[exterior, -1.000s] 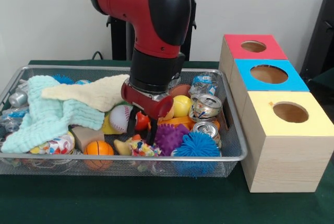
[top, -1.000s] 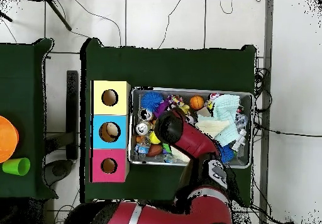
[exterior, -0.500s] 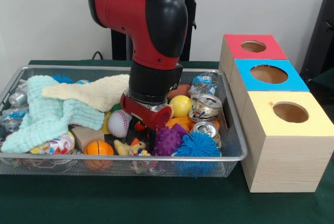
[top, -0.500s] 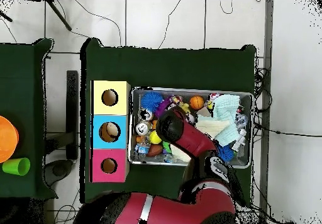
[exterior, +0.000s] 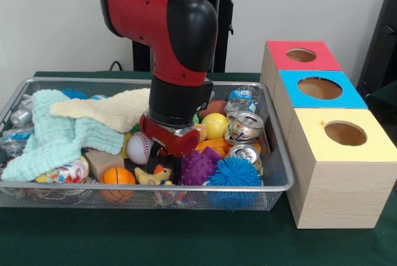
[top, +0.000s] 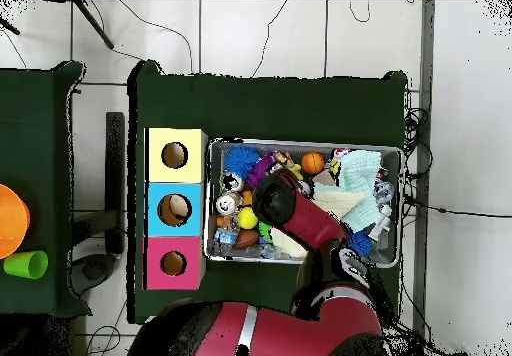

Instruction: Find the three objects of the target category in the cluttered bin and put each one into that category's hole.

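Moved: since a second ago the arm has shifted slightly left and nearer in the front view; the gripper [exterior: 169, 165] now sits lower among the toys, above the yellow duck [exterior: 153, 177].
Gripper: only dark tips show under the red wrist, sunk in the clutter; whether they are spread or pinching something, I cannot tell.
Bin: wire mesh basket [exterior: 276, 182] on the green table, with the three boxes just to its right.
Balls: baseball [exterior: 138, 147] just left of the wrist; small basketball [exterior: 116, 176] at the near rim; yellow ball [exterior: 215, 125] right of the arm; purple spiky ball [exterior: 198, 167] touching the blue spiky ball [exterior: 234, 172] at the near right.
Cans: two crushed cans [exterior: 245, 126] at the right end, one nearer than the other.
Cloths: mint towel [exterior: 53, 136] and cream towel [exterior: 115, 111] piled at the left.
Boxes: yellow box [exterior: 338, 176] nearest, blue box [exterior: 318, 90] in the middle, red box [exterior: 301, 56] farthest, each with a round hole on top.
Overhead: the arm [top: 290, 212] covers the basket's middle.
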`<action>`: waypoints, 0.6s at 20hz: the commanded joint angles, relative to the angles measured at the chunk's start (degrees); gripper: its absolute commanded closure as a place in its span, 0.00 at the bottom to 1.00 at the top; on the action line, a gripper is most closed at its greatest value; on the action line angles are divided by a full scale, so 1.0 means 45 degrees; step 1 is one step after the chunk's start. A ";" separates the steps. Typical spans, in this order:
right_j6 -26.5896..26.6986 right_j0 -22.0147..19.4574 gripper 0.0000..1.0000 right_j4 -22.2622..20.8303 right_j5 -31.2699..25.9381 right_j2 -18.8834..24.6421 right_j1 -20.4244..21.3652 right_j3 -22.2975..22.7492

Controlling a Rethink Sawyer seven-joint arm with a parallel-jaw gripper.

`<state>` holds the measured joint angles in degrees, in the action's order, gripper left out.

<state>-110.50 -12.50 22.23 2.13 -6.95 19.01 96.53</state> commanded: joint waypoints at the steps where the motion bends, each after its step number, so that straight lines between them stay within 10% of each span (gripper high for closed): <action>1: -0.2092 -0.0620 0.00 -0.0093 -0.0015 0.1826 -0.2150 -0.0291; 12: -0.2125 -0.0316 0.00 0.0164 0.0242 0.1481 -0.2729 -0.1059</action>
<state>-110.50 -13.30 22.20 2.06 -6.37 18.04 95.26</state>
